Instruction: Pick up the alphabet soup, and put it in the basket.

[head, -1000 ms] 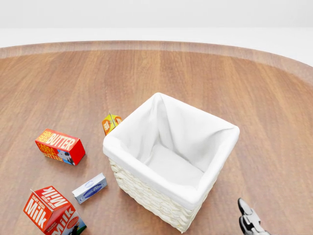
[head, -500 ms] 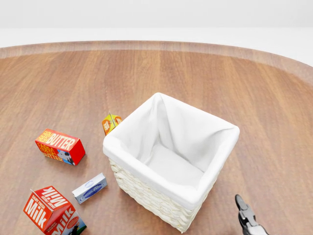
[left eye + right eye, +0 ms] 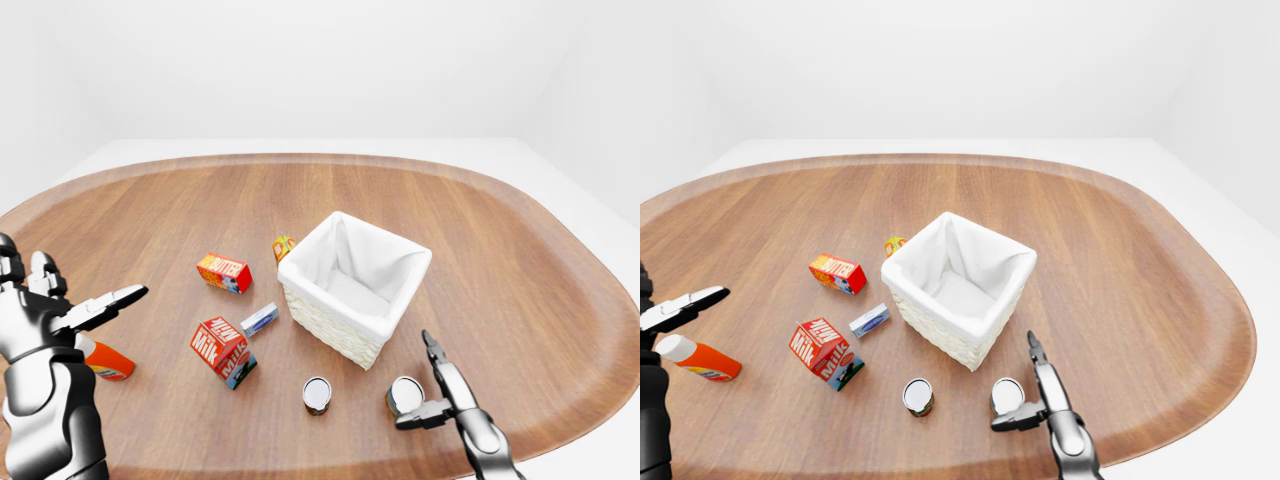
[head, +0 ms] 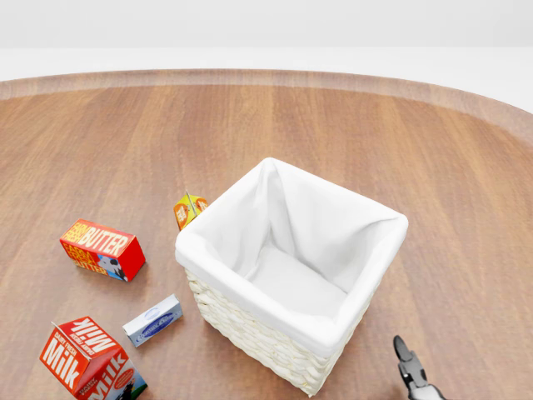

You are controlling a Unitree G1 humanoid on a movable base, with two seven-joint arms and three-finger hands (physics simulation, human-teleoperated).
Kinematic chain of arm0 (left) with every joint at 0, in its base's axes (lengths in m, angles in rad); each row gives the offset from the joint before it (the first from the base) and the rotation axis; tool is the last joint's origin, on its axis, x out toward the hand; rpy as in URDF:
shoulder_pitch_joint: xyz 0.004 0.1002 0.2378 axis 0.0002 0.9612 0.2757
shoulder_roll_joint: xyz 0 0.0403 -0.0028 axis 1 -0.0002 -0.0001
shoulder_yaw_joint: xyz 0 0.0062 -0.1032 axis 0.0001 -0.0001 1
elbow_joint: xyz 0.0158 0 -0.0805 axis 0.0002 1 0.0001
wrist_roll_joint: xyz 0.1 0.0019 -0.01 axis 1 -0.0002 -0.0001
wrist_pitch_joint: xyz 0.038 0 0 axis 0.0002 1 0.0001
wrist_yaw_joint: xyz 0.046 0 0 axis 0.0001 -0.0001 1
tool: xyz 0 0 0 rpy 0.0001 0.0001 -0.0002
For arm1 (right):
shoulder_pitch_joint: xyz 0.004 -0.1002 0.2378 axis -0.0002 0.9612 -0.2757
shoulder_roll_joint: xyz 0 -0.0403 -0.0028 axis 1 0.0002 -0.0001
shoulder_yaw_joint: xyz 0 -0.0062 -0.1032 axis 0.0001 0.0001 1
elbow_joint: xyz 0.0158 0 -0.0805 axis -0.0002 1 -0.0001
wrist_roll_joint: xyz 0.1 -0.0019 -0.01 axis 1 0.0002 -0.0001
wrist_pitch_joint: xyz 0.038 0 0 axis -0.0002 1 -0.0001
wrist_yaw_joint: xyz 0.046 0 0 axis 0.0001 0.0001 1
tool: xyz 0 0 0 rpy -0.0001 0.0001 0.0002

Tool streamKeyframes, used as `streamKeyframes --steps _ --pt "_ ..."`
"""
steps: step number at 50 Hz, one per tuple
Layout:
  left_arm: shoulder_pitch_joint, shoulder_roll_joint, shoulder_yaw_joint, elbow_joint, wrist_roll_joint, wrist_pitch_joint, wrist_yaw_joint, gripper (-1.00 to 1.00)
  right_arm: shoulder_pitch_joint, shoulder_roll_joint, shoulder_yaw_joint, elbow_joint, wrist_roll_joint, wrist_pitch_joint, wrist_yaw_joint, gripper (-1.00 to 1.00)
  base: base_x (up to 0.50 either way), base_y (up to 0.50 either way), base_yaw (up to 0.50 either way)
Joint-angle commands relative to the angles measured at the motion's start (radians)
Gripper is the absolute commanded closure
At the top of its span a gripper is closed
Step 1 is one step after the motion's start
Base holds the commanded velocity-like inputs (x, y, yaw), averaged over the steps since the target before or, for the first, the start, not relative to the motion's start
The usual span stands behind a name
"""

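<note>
Two small cans stand below the basket in the left-eye view, and their labels are too small to tell which is the alphabet soup. One can [image 3: 317,394] stands alone. The other can [image 3: 403,395] sits between the spread fingers of my right hand [image 3: 414,382], which is open, with its thumb low beside the can and a long finger [image 4: 405,357] above it. The wicker basket [image 3: 330,335] with a white liner has nothing in it. My left hand [image 3: 75,300] hovers open at the far left, away from both cans.
Left of the basket lie a butter box [image 3: 224,272], a milk carton [image 3: 224,351] and a small blue-white box [image 3: 259,319]. An orange carton [image 3: 283,246] stands by the basket's upper left corner. An orange bottle [image 3: 698,358] lies near my left hand. The table's edge curves just below the cans.
In the head view my right hand's finger has slid a little to the left, toward the basket's lower corner. The basket and boxes have not moved.
</note>
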Motion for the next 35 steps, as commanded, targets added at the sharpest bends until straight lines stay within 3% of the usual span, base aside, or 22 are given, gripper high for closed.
streamKeyframes --steps 1,35 --pt "0.001 0.001 -0.001 -0.005 -0.001 0.005 0.003 -1.00 -0.013 -0.004 0.016 0.030 -0.023 0.000 -0.025 -1.00 0.00 0.00 0.00" --pt "0.004 -0.003 0.005 -0.020 0.000 0.009 -0.001 -1.00 -0.055 -0.007 0.061 0.126 -0.064 0.000 -0.083 -1.00 0.00 0.00 0.00"
